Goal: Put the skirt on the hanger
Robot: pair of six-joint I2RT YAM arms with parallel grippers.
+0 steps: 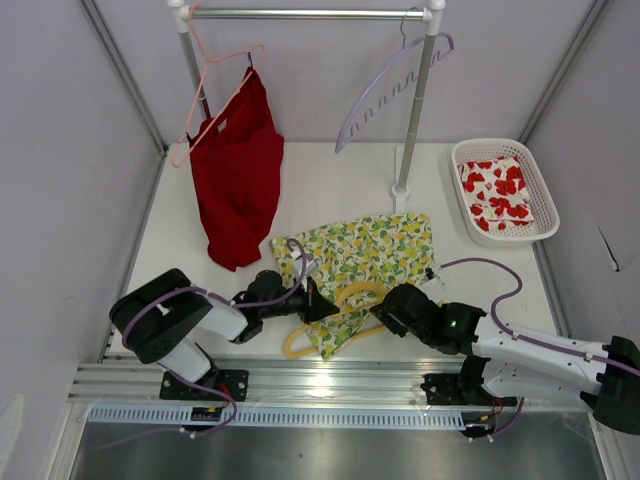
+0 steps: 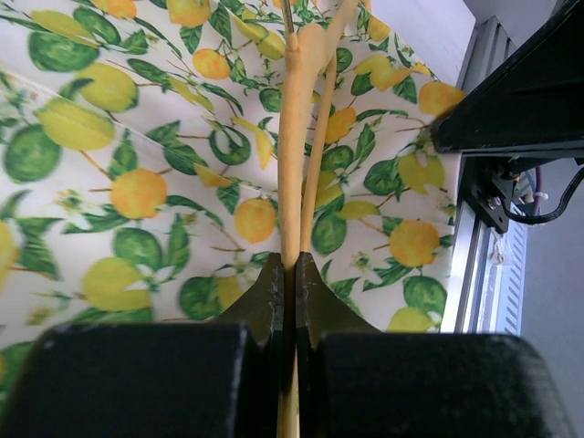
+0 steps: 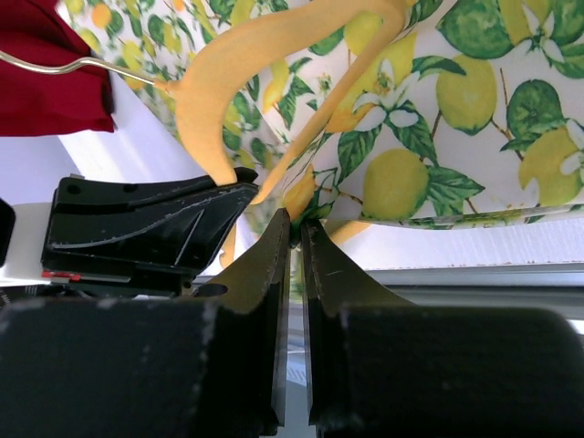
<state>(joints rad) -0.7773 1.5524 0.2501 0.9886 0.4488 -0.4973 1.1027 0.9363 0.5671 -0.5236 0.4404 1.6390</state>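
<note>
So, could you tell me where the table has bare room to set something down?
Bare tabletop lies between the plain red garment and the metal rack post, and beside the white plastic basket. Crowded near the arms: left gripper, right gripper, yellow plastic hanger, lemon-print cloth skirt.

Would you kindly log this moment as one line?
left pincer shut on hanger | right pincer shut on skirt | skirt lying on table

We are looking through the top external camera from above and behind the arm bases, facing down across the whole table (image 1: 330,190) to the clothes rail (image 1: 310,14). We are looking through each wrist camera at very close range, facing forward along the left gripper (image 2: 290,274) or right gripper (image 3: 294,228). All three views are sharing the lemon-print skirt (image 1: 380,245) and yellow hanger (image 2: 294,164).
</note>
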